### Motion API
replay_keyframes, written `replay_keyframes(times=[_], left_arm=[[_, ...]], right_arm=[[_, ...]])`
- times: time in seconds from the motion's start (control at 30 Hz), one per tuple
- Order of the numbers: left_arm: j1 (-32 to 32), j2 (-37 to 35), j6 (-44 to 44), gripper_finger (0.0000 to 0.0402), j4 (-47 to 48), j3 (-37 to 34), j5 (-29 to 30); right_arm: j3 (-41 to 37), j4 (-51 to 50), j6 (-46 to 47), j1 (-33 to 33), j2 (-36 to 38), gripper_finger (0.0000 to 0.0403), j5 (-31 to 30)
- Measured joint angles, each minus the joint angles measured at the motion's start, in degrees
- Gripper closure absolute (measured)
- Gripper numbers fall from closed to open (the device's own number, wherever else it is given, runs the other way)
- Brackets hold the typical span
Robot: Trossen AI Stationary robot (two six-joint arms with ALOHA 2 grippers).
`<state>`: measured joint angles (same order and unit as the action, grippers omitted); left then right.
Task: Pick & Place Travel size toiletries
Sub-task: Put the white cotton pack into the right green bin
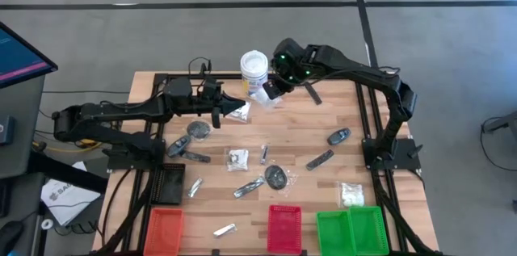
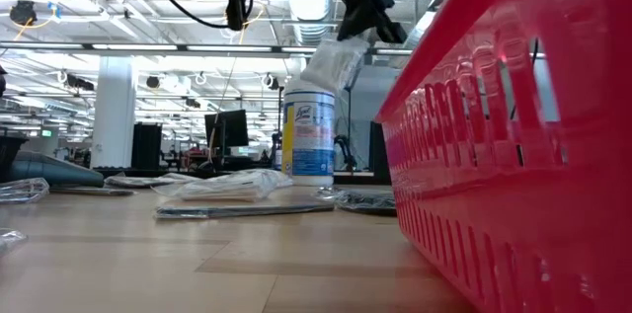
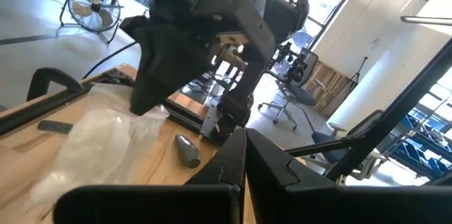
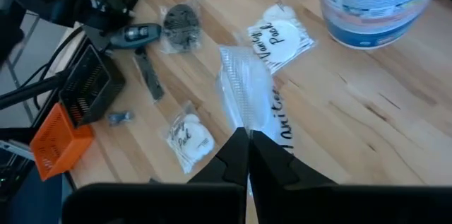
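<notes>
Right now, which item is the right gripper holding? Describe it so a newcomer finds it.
Start at the white tub with blue label at the table's far edge. Beside it, the right gripper is shut on a clear packet, the only packet lifted off the wood.

Orange tray [image 1: 164, 226], red tray [image 1: 284, 226], green tray [image 1: 352, 228] (mesh-walled), white tub [image 1: 254, 73] with blue label.

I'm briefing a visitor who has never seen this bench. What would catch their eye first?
Probably the right gripper, raised above the table's far side beside the white tub, shut on a clear packet that hangs from it. Next, the toiletries scattered over the wooden table, with orange tray, red tray and green trays along the near edge. The left gripper, shut, hovers over the left side.
</notes>
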<state>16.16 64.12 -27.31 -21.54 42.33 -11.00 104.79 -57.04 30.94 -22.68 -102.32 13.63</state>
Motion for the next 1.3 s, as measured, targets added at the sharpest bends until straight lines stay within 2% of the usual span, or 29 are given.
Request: replay_keyframes(times=[0.67,1.3], left_arm=[[0.00,-0.36,0.02,0.0399,0.06,-0.02,0.00],[0.00,-0.36,0.02,0.0399,0.09,-0.07,0.01]], right_arm=[[0.88,0.02,0.13,3.99,0.00,0.0403,1.38],[0.87,-0.13,0.00,4.71,0.00,0.0403,1.56]])
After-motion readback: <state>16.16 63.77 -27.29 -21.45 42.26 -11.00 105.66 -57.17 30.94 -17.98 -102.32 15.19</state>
